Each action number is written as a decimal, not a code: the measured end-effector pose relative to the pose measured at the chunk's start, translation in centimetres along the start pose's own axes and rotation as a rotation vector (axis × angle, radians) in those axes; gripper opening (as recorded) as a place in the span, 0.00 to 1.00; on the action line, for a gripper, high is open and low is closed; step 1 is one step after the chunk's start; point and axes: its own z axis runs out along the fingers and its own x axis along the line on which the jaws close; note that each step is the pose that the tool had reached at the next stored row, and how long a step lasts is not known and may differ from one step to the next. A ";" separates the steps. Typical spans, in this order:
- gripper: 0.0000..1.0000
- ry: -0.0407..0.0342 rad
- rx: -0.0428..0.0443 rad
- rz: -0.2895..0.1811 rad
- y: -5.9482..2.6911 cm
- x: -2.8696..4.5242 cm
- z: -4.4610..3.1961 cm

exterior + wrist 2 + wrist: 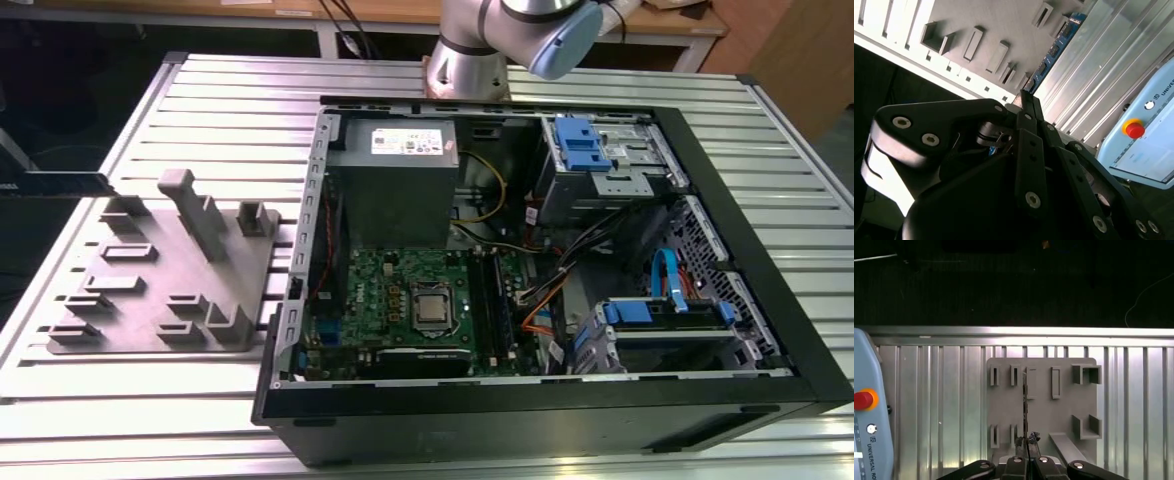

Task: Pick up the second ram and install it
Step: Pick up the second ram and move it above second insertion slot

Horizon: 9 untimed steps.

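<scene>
Two fingers of your claw [1027, 441] are clenching the second ram [1056, 47]. The stick is projecting straight out from the fingertips and is showing edge-on in the first wrist view. Beyond it, the grey holder plate [1043, 415] is lying on the ribbed metal counter [929, 390], beside the open computer case [747, 330].

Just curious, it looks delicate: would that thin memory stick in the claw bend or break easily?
Probably stiff: the memory stick juts straight out of the claw without sagging. Likely light, since it looks very thin edge-on in the first wrist view. Possibly fragile: small chips sit exposed on its blue board.
</scene>
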 end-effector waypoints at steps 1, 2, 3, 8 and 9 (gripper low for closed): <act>0.08 -0.0001 0.0002 0.000 0.00 0.00 -0.03; 0.08 -0.0002 0.0003 0.000 0.00 0.00 -0.03; 0.08 -0.0002 0.0003 0.000 0.00 0.00 -0.03; 0.08 -0.0001 0.0001 0.000 -0.02 -0.01 -0.06; 0.08 0.0002 -0.0003 0.000 -0.09 -0.01 -0.08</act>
